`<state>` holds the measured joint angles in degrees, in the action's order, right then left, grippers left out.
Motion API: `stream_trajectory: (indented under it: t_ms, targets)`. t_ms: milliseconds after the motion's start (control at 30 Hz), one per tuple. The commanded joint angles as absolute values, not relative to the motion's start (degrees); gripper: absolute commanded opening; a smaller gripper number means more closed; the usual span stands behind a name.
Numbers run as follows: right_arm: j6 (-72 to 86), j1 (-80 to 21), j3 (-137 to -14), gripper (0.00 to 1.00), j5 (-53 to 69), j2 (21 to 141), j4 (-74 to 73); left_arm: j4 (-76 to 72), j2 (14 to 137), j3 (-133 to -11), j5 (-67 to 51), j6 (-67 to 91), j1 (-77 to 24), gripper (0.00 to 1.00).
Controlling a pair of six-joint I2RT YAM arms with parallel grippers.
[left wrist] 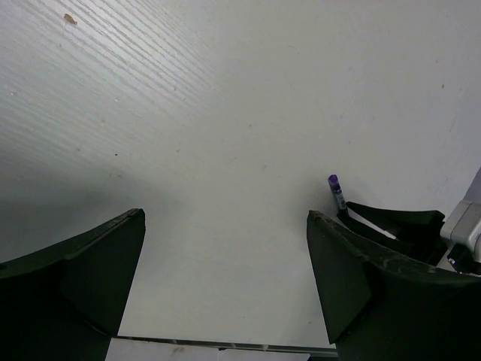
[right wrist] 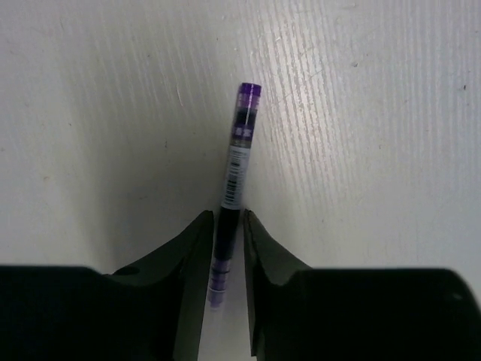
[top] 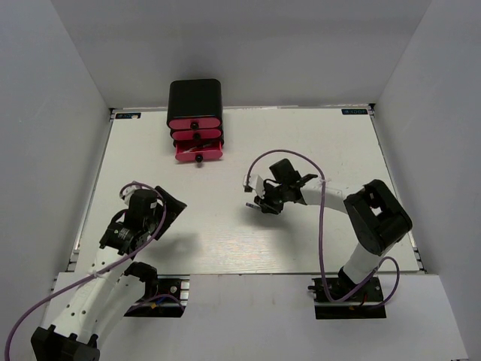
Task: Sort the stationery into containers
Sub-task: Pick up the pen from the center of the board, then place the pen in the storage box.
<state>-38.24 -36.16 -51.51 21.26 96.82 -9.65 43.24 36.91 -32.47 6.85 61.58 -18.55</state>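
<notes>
A slim purple-capped dark pen (right wrist: 239,143) with a white barcode label lies between my right gripper's (right wrist: 227,219) fingers, which are closed in on its barrel; its capped end points away from the wrist. In the top view this gripper (top: 263,201) is low over the table's middle, with the pen's tip (top: 249,204) sticking out to the left. My left gripper (top: 164,211) is open and empty above bare table; in its wrist view (left wrist: 225,218) the pen (left wrist: 336,191) shows at the right. The pink drawers (top: 197,135) sit in a black box (top: 195,98) at the back. Other stationery is in the open lowest drawer.
The lowest pink drawer (top: 200,153) sticks out further than the two above it. Grey walls surround the white table (top: 316,143) on three sides. The right arm's purple cable (top: 321,203) loops above the table.
</notes>
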Motion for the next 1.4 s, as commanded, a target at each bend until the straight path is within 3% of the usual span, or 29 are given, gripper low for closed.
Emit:
stream_trajectory:
  t_ms: [0, 100, 300, 667, 1033, 1367]
  targets:
    - [-39.9, -37.6, -52.4, 0.27, 18.8, 97.6, -12.3, 44.0, 36.8, -32.0, 7.6, 62.2, -18.7, 0.98]
    - [-41.0, -38.2, -52.0, 0.11, 18.5, 97.5, -12.9, 42.8, 37.4, -31.5, 7.1, 62.2, -18.7, 0.98]
    - [-45.2, -38.4, -58.7, 0.0, 19.3, 97.6, -14.1, 41.7, 37.4, -30.3, 6.6, 62.2, -18.7, 0.98]
    - [-49.0, -40.6, -94.4, 0.0, 24.3, 111.9, -9.4, 42.3, 36.8, -30.3, 6.6, 61.7, -18.7, 0.98]
    - [-48.0, -43.6, -100.4, 0.0, 22.9, 122.5, 12.6, 42.3, 35.7, -29.3, 5.5, 61.7, -18.7, 0.98]
    - [-48.4, -44.5, -108.2, 0.0, 22.9, 131.4, 17.4, 42.1, 39.2, -29.3, 5.5, 60.0, -18.7, 0.99]
